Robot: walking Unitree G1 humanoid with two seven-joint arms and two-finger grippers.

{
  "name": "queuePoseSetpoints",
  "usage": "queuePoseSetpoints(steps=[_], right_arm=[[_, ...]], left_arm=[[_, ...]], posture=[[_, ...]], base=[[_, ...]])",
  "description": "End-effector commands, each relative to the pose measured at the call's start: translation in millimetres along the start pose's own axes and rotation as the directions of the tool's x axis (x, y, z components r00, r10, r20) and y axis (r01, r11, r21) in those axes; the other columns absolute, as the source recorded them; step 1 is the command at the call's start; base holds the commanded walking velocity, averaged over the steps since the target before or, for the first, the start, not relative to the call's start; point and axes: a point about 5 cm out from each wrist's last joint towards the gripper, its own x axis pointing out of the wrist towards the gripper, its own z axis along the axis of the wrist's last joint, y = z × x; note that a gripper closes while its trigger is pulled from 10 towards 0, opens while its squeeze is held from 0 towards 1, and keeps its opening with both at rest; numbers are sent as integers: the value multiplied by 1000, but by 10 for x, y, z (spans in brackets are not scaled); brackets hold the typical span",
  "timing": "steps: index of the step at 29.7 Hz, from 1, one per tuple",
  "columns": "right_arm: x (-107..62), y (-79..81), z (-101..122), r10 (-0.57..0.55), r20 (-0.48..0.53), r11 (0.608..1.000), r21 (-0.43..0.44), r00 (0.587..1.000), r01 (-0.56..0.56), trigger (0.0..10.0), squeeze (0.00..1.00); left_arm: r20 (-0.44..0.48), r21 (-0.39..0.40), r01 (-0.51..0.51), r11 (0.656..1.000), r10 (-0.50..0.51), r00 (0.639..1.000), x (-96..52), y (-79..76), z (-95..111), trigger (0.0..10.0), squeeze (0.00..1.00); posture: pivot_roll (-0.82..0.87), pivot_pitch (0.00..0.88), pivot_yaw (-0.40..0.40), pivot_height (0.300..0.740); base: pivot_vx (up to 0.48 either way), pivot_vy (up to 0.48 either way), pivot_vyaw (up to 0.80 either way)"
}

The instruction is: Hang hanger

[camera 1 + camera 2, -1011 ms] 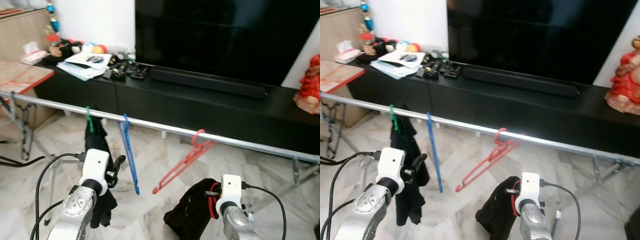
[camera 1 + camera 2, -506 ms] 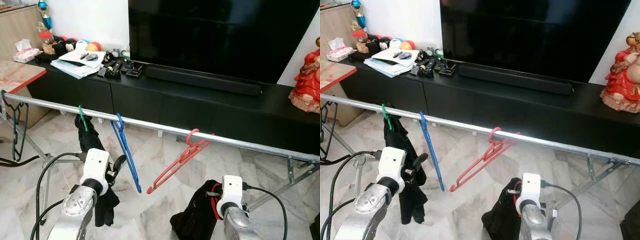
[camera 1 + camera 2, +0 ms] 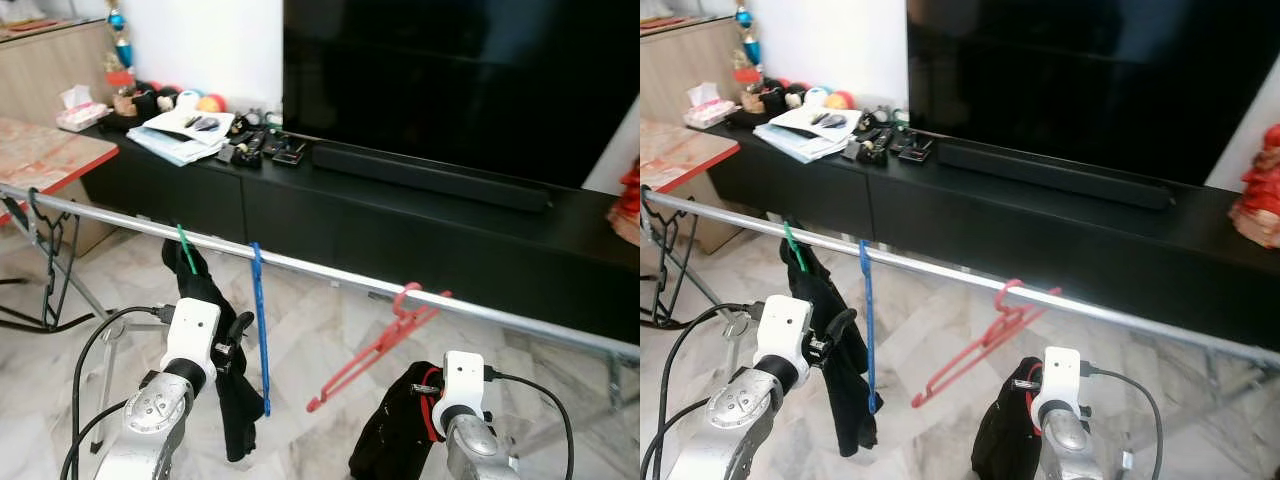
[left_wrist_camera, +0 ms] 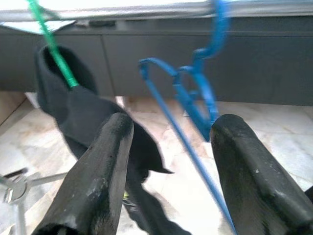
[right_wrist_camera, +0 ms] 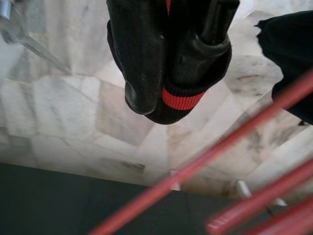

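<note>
A silver rail (image 3: 330,275) runs across in front of me. On it hang a green hanger (image 3: 186,250) carrying a black garment (image 3: 225,400), a blue hanger (image 3: 259,330) seen edge-on, and a red hanger (image 3: 385,340) tilted down to the left. My left gripper (image 4: 171,132) stands open just short of the green and blue hangers, with nothing between its fingers. My right gripper (image 5: 173,73) is low, below the red hanger, shut on a black cloth with a red stripe (image 5: 178,100). That cloth (image 3: 395,440) hides its fingers in the eye views.
Behind the rail stand a long black TV console (image 3: 450,230) and a large dark TV (image 3: 460,80). Papers and remotes (image 3: 190,135) lie on the console's left end, a red figurine (image 3: 1260,190) at its right. A red-topped table (image 3: 50,160) and the rack's legs (image 3: 50,270) stand left.
The whole picture has shifted, so the camera moved. The blue hanger has swung to edge-on. Both arms keep the same pose, and the right still holds the cloth.
</note>
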Motion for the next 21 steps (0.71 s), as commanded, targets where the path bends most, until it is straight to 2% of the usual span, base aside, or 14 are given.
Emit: queuePoseSetpoints(steps=[1, 8, 13, 21], right_arm=[[6, -7, 37, -6, 23, 1000, 7, 1000, 5, 10000, 0], [6, -13, 35, -6, 22, 1000, 5, 1000, 6, 10000, 0], [7, -6, 35, -3, 21, 1000, 2, 1000, 3, 10000, 0], [6, -6, 30, -3, 20, 1000, 2, 1000, 3, 10000, 0]], left_arm=[[18, -5, 11, 1000, -10, 1000, -10, -21, 50, 10000, 0], [16, -9, 12, 1000, -12, 1000, -15, -28, 48, 10000, 0], [16, -15, 43, 999, -43, 999, -44, -42, 57, 10000, 0], [-49, -5, 115, 993, -115, 992, -100, -107, -27, 10000, 0]], posture=[[163, 0, -52, 740], [163, 0, -55, 740], [165, 0, -57, 740], [168, 0, -56, 740]], base=[[247, 0, 0], [264, 0, 0], [0, 0, 0], [0, 0, 0]])
